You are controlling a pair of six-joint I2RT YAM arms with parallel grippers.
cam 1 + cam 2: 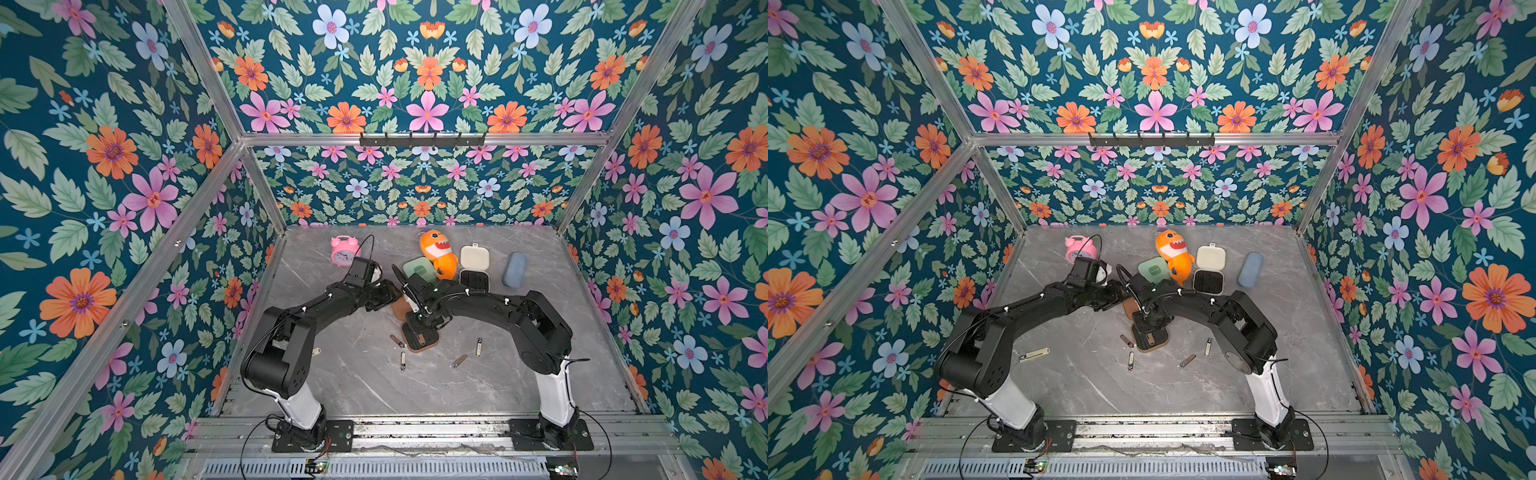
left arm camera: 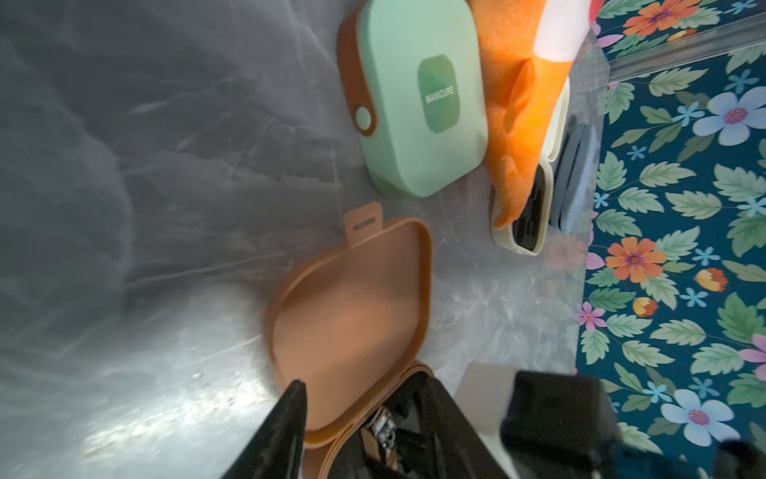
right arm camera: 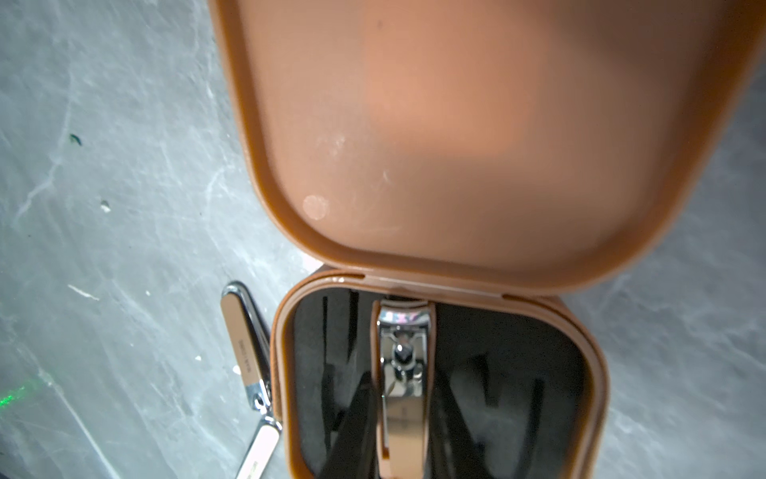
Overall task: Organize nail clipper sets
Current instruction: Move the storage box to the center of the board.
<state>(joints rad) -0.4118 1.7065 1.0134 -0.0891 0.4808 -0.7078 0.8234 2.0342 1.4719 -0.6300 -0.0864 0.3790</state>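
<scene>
"MANICURE" in white capitals on the darker green label (image 2: 438, 94) of the mint-green rounded-square plastic case (image 2: 398, 157), upper middle of frame. Faint engraving on the rose-gold metal nail clipper (image 3: 404, 414), lower middle: unreadable.

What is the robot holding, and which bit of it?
The right end effector pinches a nail clipper by its handle end, in the open brown case. Whether the left end effector grips anything cannot be told.

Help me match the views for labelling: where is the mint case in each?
In both top views: mint case back-centre, beside the plush.
Left wrist: mint case upper middle, shut.
Right wrist: not in it.
Shared landmark: open brown case, in all four.
</scene>
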